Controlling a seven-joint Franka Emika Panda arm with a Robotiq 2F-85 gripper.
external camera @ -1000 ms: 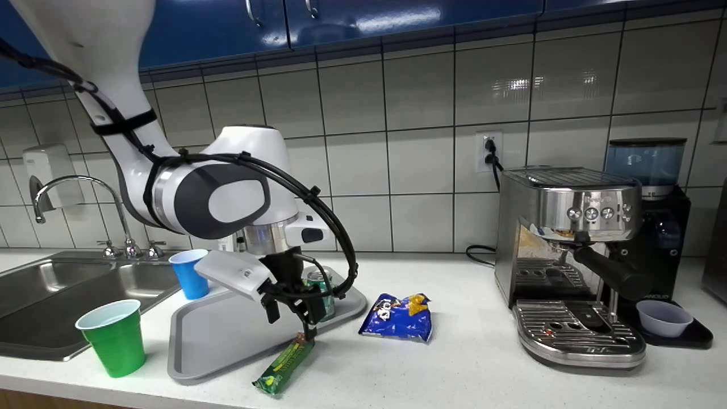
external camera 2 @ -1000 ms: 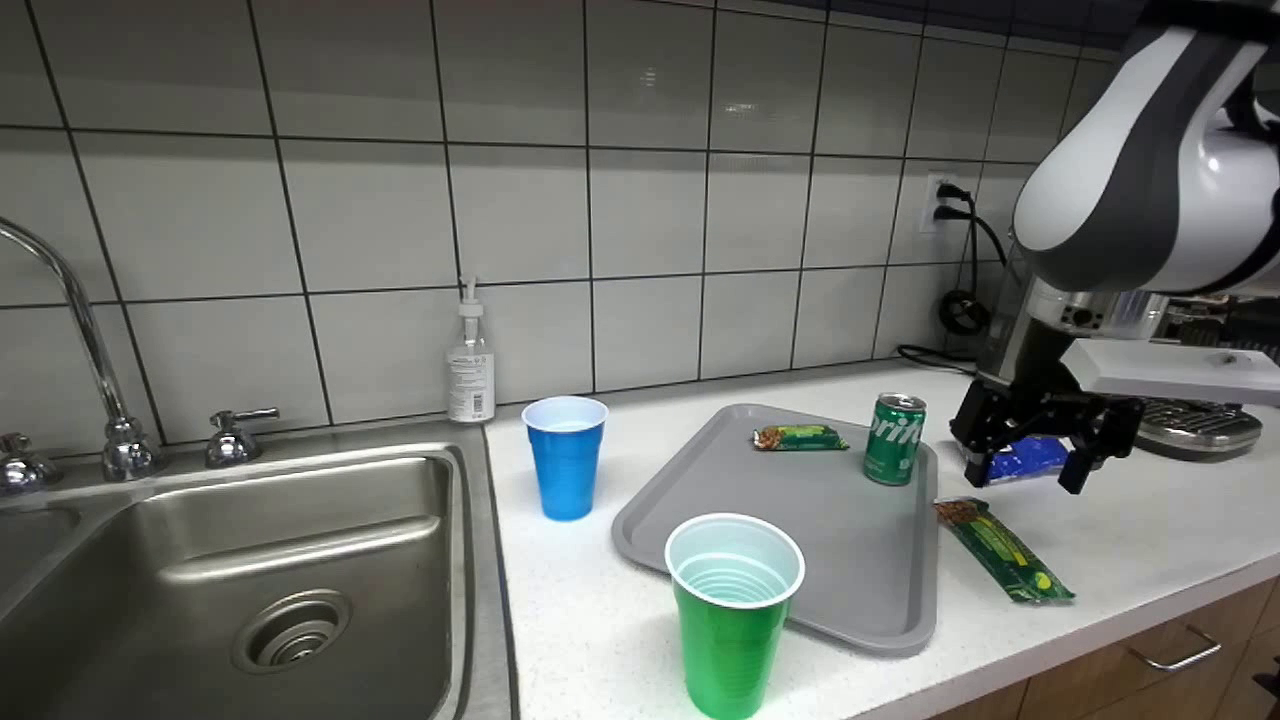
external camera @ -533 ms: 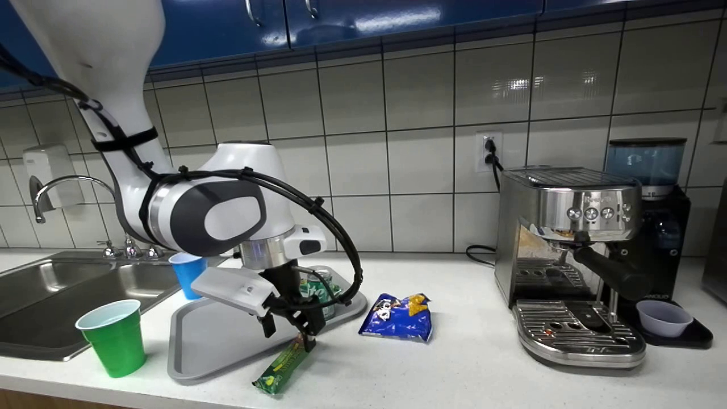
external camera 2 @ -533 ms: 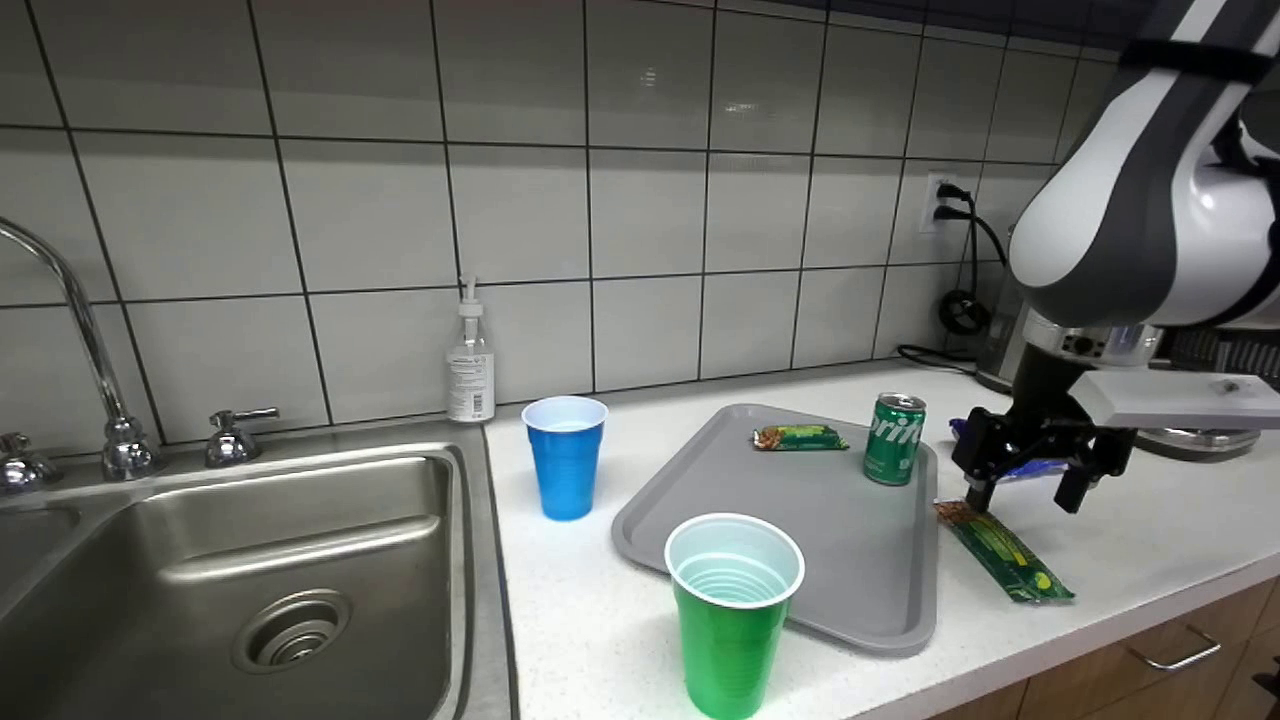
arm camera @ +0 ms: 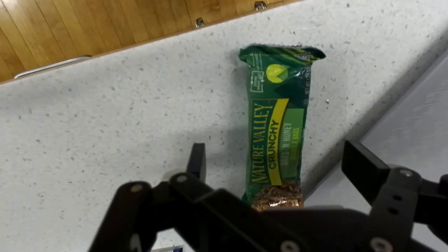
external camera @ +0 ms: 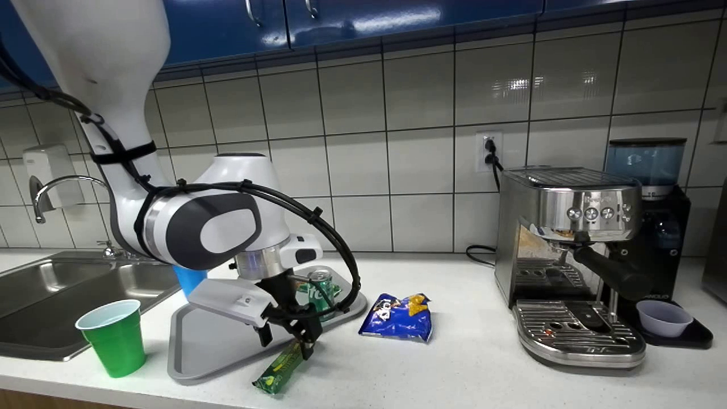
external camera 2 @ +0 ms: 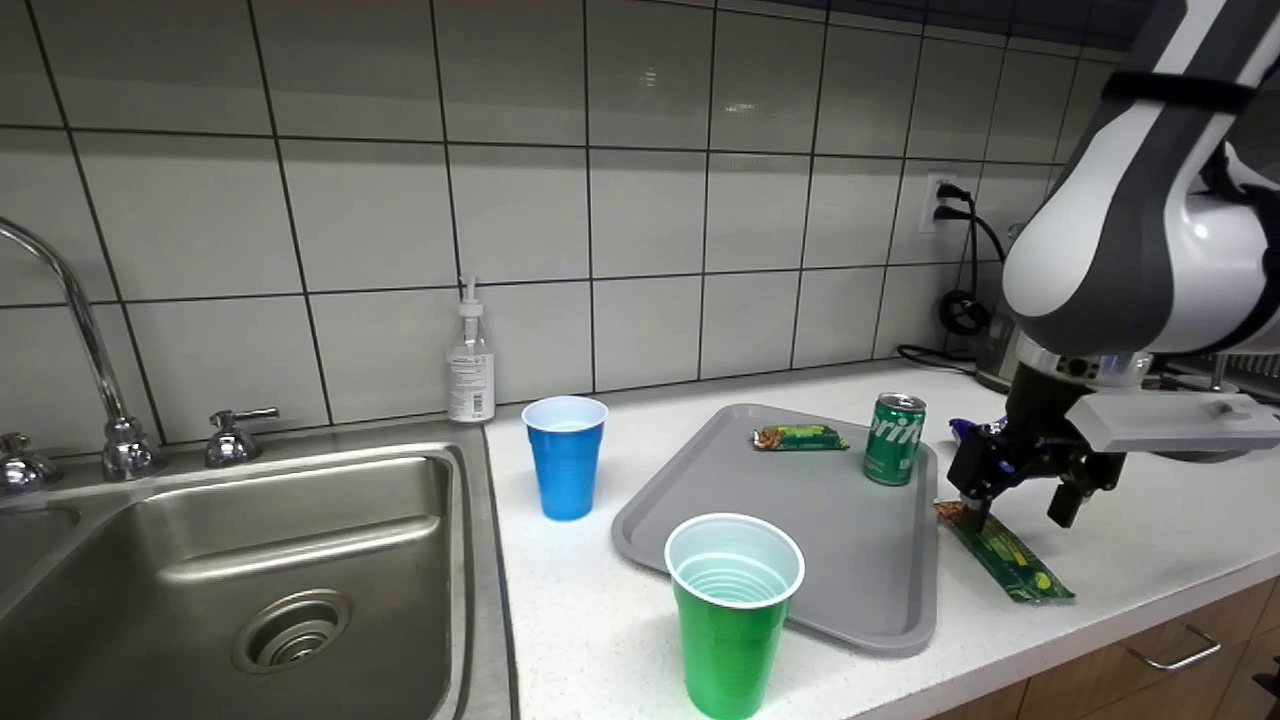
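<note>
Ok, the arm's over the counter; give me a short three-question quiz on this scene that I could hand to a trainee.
1. Multiple choice: what does the wrist view show between the parted jaws of the gripper? a) green cup b) snack bar c) chip bag
2. True or false: the blue cup stands on the counter, beside the tray.
3. Open: which two things sit on that tray?

Key:
1. b
2. True
3. A soda can and another wrapped snack.
</note>
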